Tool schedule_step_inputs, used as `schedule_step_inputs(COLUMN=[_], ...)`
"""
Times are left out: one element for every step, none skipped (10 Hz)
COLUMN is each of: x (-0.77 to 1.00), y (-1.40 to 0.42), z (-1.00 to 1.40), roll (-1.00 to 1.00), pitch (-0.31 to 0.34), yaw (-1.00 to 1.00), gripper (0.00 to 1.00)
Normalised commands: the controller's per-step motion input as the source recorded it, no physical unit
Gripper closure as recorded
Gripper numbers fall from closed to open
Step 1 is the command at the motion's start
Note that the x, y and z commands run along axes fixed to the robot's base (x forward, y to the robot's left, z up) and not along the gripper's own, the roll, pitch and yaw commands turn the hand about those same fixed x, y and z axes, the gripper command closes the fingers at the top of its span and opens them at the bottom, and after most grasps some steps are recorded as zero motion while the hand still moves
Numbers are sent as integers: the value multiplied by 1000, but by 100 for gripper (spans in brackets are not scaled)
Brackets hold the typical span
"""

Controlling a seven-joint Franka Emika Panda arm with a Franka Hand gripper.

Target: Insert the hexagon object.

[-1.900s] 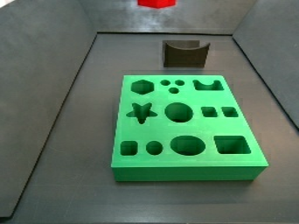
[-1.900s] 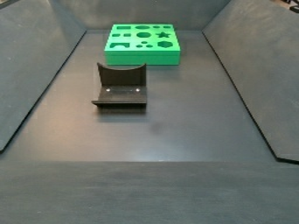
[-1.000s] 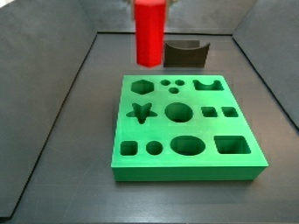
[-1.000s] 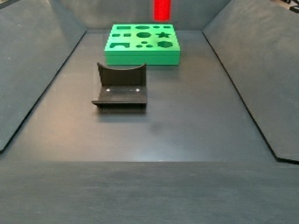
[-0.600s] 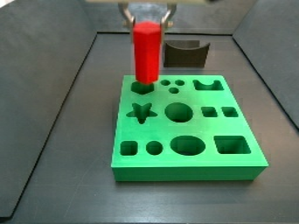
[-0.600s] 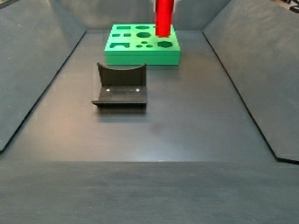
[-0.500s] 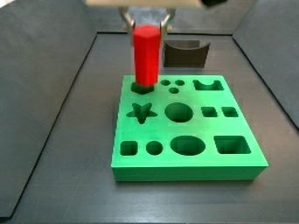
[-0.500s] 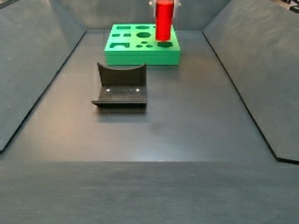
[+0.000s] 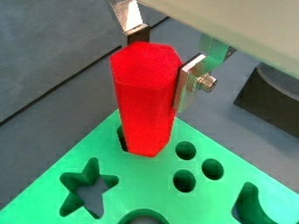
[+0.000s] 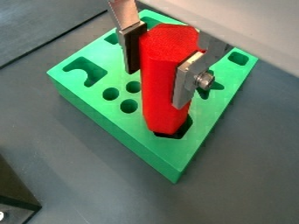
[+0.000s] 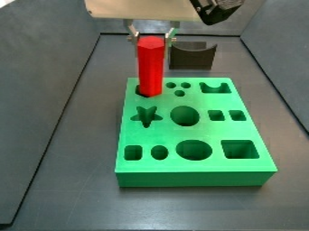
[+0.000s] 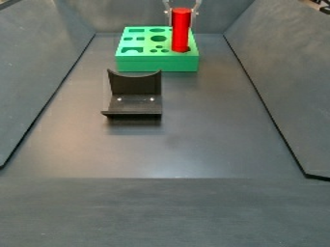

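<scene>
The hexagon object (image 11: pixel 150 65) is a tall red prism held upright with its lower end just above the hexagonal hole at the far left corner of the green board (image 11: pixel 193 176). Both wrist views show it still above the hole (image 9: pixel 146 96) (image 10: pixel 163 83), a little off it. My gripper (image 11: pixel 151 36) is straight above the board's corner and shut on the peg's upper part. The silver fingers press its opposite faces in both wrist views (image 9: pixel 158 66) (image 10: pixel 158 63). In a side view the peg (image 12: pixel 182 29) is above the board (image 12: pixel 154 63) under the gripper (image 12: pixel 182 10).
The dark fixture (image 11: pixel 191 54) stands just behind the board and appears nearer the camera in a side view (image 12: pixel 133 94). The board has several other shaped holes: star, circles, squares. Sloping grey walls enclose the dark floor (image 12: pixel 168 174).
The gripper came down from above with the red peg. The peg's lower end has come down close to the hexagonal hole, but all of the peg is still above the board.
</scene>
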Motion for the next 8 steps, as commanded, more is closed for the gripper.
schedule_step_inputs(x=[-331,-263,-9,160,194,209,17,43], y=[0,-43,-9,0,0,-89,-6,-231], z=[-151,-394,-677,-877,-874,-897,-503,-434], roll=[0,26,59,56,67,57,-87,70], pitch=[-57,-144,-169,-160,-159,-156,-171,-160], yaw=[0,20,109,217,280,183,0,77], gripper=[100,100,100,100,100,100,100,100])
